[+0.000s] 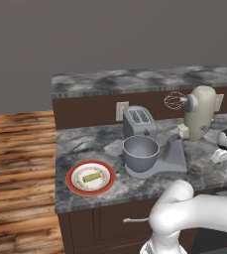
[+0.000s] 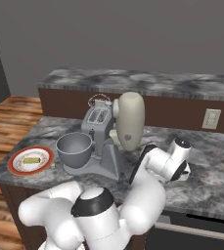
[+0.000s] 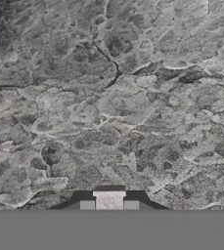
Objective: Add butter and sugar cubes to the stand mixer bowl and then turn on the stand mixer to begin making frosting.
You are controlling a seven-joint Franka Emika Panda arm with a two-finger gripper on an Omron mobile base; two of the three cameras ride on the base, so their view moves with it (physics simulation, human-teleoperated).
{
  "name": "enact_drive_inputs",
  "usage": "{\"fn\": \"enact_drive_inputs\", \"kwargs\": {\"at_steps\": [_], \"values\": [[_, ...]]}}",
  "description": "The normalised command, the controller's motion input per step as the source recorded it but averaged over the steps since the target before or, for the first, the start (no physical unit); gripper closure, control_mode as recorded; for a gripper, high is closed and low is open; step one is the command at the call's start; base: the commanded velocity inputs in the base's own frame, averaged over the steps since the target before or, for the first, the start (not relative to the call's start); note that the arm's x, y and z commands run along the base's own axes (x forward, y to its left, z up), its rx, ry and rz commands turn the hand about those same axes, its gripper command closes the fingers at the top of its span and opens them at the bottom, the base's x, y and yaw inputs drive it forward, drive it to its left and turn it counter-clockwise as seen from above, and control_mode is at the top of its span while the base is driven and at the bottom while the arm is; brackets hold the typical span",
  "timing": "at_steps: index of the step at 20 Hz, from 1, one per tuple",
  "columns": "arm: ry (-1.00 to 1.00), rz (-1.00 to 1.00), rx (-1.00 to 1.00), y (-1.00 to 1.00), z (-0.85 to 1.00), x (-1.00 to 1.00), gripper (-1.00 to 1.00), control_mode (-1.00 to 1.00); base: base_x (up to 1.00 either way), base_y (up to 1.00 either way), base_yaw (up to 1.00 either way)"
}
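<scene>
The butter (image 1: 90, 177) lies on a red-rimmed plate (image 1: 73, 183) at the front edge of the table (image 1: 85, 144), near its left corner. Just beside the plate, farther from the front edge, the stand mixer bowl (image 1: 141, 153) sits upright on the grey base of the stand mixer (image 1: 199, 113). The mixer's cream head is tilted up, with the wire whisk (image 1: 174, 100) raised above and behind the bowl. A silver toaster (image 1: 139, 122) stands directly behind the bowl, toward the back wall. To the right of the mixer, the gripper (image 3: 109, 200) is low over the marbled table surface. Whether the jaws are open, closed or holding anything cannot be told.
</scene>
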Motion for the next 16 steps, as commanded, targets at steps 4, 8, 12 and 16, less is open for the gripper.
{"fn": "enact_drive_inputs", "kwargs": {"at_steps": [4, 8, 12, 16], "values": [[-0.06, 0.0, 0.0, 0.21, 0.31, -0.59, 1.0, -1.0, 0.0, 0.0, 0.0], [-0.1, -0.01, 0.0, 0.29, 0.79, -0.77, 1.0, -1.0, 0.0, 0.0, 0.0], [-0.11, -0.03, 0.0, 0.42, 0.83, -0.94, 1.0, -1.0, 0.0, 0.0, 0.0], [-0.1, -0.05, -0.03, 0.82, 0.51, -1.0, 1.0, -1.0, 0.0, 0.0, 0.0]]}}
